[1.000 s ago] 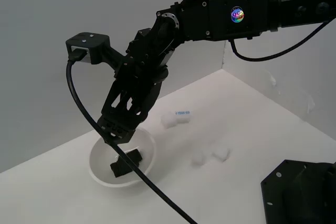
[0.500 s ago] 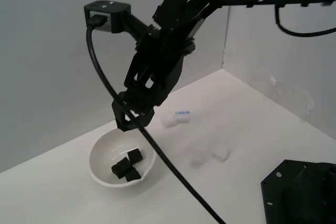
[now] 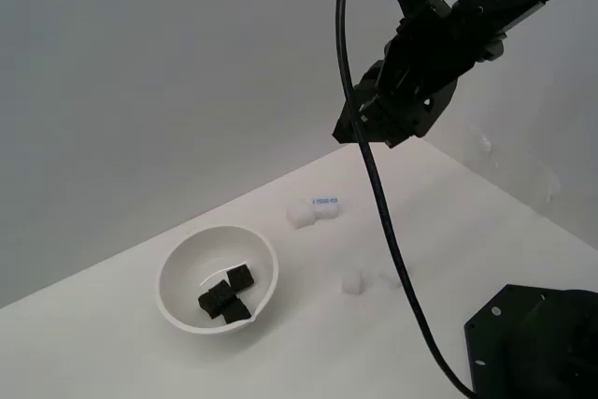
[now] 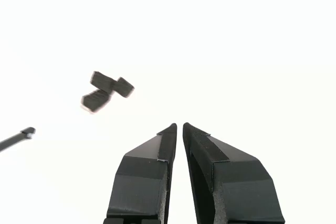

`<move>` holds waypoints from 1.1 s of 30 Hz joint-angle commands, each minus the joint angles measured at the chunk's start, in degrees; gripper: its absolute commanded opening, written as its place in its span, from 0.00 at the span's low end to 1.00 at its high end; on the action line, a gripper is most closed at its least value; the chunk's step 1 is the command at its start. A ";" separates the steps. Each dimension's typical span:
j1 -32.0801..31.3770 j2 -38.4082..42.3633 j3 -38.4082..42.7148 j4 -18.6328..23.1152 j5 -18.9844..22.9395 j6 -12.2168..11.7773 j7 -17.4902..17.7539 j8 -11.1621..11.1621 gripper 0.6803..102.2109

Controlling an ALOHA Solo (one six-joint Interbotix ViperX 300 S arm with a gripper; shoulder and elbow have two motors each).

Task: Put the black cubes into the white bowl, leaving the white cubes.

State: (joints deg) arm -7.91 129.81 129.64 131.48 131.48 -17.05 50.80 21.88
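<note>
We read this as the end of the job: three black cubes (image 3: 226,294) sit inside the bowl (image 3: 177,273), bunched together and touching, on the side of its floor nearer the exterior camera. The wrist view shows the same three cubes (image 4: 106,92) as a blurred dark cluster; the bowl itself is washed out there. No black cube shows anywhere on the surface (image 3: 84,343) outside the bowl.

Right of the bowl and further back lies the labelled white block (image 3: 314,211), clear of the rim. One small white cube (image 3: 352,282) sits right of the bowl, well apart from it. There is a second one just past it, partly behind the cable (image 3: 392,240).

The hand (image 3: 370,130) hangs high above the surface, far right of the bowl and well above the white pieces. In the wrist view its tips (image 4: 177,128) are nearly together with only a thin slit between them, and nothing is held.

Judgement: no pick is left. The next move only calls for parking the arm, with no descent over the white pieces.

Room: open surface all round the bowl. A wall corner stands behind the block, and a dark base (image 3: 533,343) sits at the near right. The trailing cable droops over the white cubes' area, so that is the snag risk.
</note>
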 commanded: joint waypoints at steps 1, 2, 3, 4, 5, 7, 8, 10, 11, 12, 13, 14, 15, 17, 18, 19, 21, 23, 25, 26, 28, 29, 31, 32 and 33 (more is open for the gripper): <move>1.05 3.43 3.69 2.46 2.20 -0.88 -1.49 0.97 0.02; 1.49 4.83 4.92 3.78 3.52 -0.79 -2.46 1.14 0.02; 2.02 6.24 6.42 5.19 5.01 -0.88 -3.52 1.23 0.02; 2.37 7.65 7.73 6.50 6.42 -0.79 -4.66 1.14 0.02; 2.55 9.14 9.23 7.82 7.82 -0.79 -5.71 1.23 0.02; 2.72 11.87 12.04 10.28 10.28 -0.88 -7.38 1.14 0.02; 2.90 13.01 13.10 11.25 11.16 -0.88 -8.00 1.14 0.02; 2.99 15.21 15.29 12.92 12.83 -0.79 -8.88 1.23 0.02; 3.08 16.08 16.08 13.62 13.54 -0.79 -9.14 1.23 0.02; 3.08 16.88 16.79 14.33 14.24 -0.70 -9.40 1.23 0.02; 3.16 17.67 17.75 14.94 14.94 -0.70 -9.84 1.14 0.02; 3.16 18.54 18.81 15.64 15.64 -0.70 -10.37 1.23 0.02; 3.16 19.78 19.95 16.35 16.35 -0.70 -11.16 1.23 0.02; 3.16 22.06 22.24 17.67 17.49 -0.70 -12.66 1.23 0.02; 3.16 23.03 23.29 18.11 18.02 -0.70 -12.92 1.23 0.02; 3.16 23.91 24.08 18.54 18.37 -0.70 -13.18 1.23 0.02; 3.16 25.31 25.49 19.25 19.25 -0.70 -13.71 1.23 0.02; 3.16 26.54 26.89 20.30 20.21 -0.70 -14.50 1.23 0.02; 3.08 28.39 28.65 21.45 21.45 -0.70 -15.12 1.23 0.02; 3.08 29.53 29.71 21.97 21.97 -0.70 -15.38 1.23 0.02; 3.08 31.82 31.99 22.94 22.94 -0.70 -16.17 1.23 0.02; 3.08 33.05 33.22 23.38 23.38 -0.70 -16.52 1.23 0.02; 3.16 35.60 35.86 23.99 24.08 -0.70 -17.31 1.23 0.02; 3.08 36.91 37.27 24.35 24.43 -0.62 -17.75 1.23 0.02; 3.08 38.32 38.50 24.70 24.87 -0.70 -18.02 1.23 0.02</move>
State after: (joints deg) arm -4.04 166.38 166.20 156.01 156.09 -16.96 33.31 23.03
